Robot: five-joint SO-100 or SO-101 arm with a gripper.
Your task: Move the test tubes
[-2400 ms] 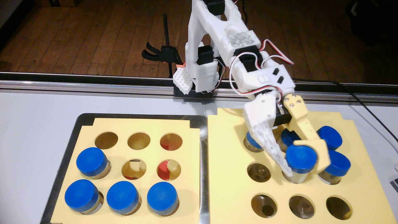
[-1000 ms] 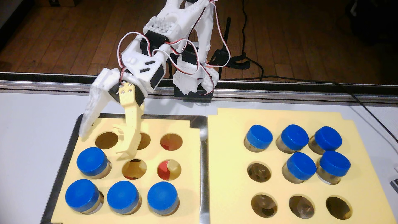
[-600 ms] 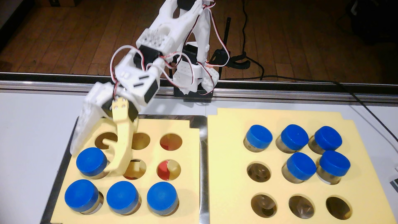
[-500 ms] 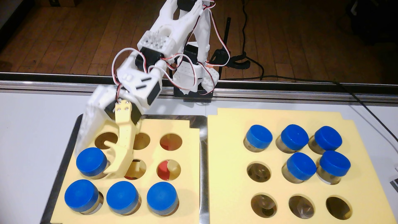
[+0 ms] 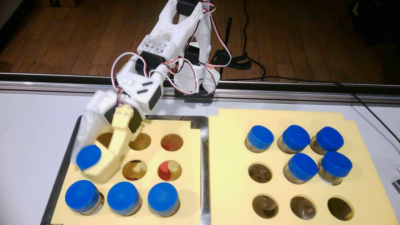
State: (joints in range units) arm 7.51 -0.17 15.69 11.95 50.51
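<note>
Fixed view from above the table [image 5: 26,129]. Two pale yellow racks lie side by side: the left rack [image 5: 173,121] sits in a metal tray [image 5: 202,173], the right rack [image 5: 227,151] directly on the table. Four test tubes occupy the left rack: three [image 5: 123,198] along its bottom row and one, the target tube [image 5: 88,156], at the left end of its middle row. The other five [image 5: 299,166] stand in the right rack, three across its top row and two at the centre and right of its middle row.

Risk, as a judgement: the claw [image 5: 86,166] meets the target tube at an angle from the upper right, and the white finger at the left of the frame is blurred, so the squareness of the grip cannot be confirmed. A hold that bears mostly on the blue cap could let the tube tilt and bind against the rim of its hole on lifting, dragging the light rack upward or slipping free. The neighbouring tube [image 5: 81,195] directly below in the frame stands near the yellow finger [image 5: 108,164] and could be knocked.

Claw state: narrowed about the target tube, grasping it at cap height, with the yellow finger wrapped against its right and lower side; the tube appears to sit in its hole, not yet lifted
</note>
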